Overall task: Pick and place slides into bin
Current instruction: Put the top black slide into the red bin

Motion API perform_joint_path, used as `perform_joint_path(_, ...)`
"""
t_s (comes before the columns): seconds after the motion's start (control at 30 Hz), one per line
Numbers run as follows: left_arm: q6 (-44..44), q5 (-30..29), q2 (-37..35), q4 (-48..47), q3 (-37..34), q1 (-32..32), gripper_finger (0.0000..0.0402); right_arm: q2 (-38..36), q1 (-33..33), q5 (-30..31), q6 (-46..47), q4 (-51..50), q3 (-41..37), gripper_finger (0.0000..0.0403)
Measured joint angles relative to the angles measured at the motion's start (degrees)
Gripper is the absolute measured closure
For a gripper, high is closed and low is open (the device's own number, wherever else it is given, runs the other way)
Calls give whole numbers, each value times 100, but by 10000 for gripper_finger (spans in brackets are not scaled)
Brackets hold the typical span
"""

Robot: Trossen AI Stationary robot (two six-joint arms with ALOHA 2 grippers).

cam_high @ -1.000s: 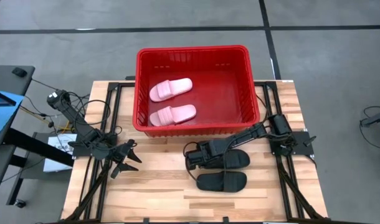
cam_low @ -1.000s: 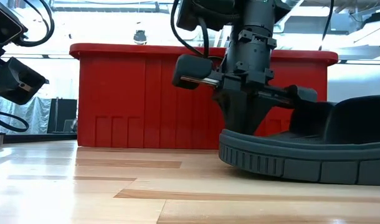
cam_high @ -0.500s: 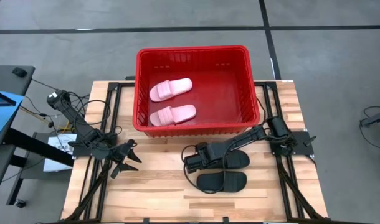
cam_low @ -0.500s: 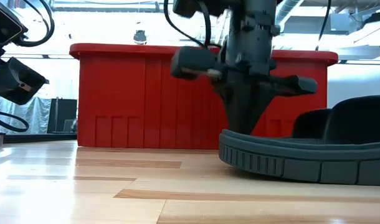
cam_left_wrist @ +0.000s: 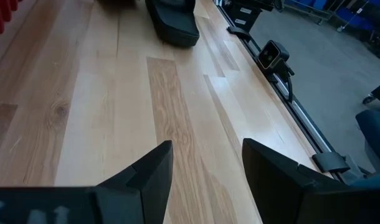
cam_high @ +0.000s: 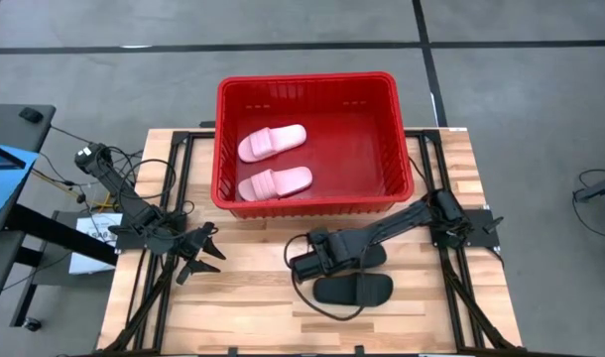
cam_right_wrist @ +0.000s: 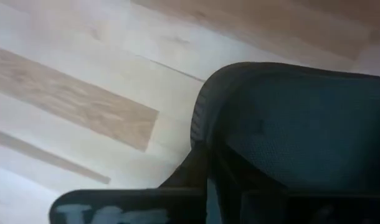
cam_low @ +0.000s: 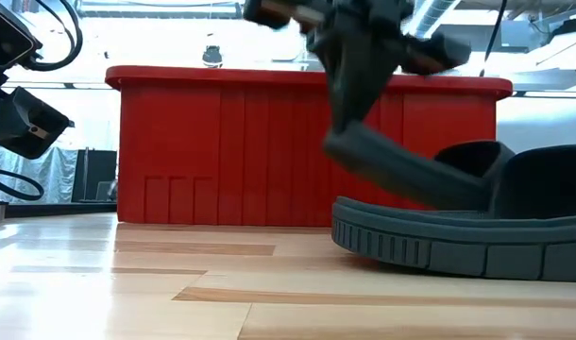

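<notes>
The right gripper (cam_high: 304, 264) is clamped shut on a black slide (cam_low: 411, 175), pinching its heel end; in the low view that end is tipped up off the table (cam_high: 243, 317) while the toe end still hangs low by the second black slide (cam_high: 354, 290). The held slide sits just in front of the bin (cam_high: 307, 206), near the middle of its front wall. The second black slide lies flat just beyond it, farther from the bin and apart from the wall.

Inside the bin, two pink slides (cam_high: 272, 142) lie side by side toward its left half; the right half is bare red floor.

The left gripper (cam_high: 201, 256) waits with fingers spread and nothing between them, off the bin's front-left corner, well apart from both black slides.

By this reckoning the task is about half done: the pink pair is in, one black slide is gripped and starting to rise, not yet over the rim, and the last black one is untouched.
</notes>
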Motion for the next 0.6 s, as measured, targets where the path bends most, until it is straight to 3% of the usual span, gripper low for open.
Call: perform_joint_path(0.6, 0, 1, 1, -2, 0, 0, 219, -20, 411, 776, -904, -1109, 2088, 402)
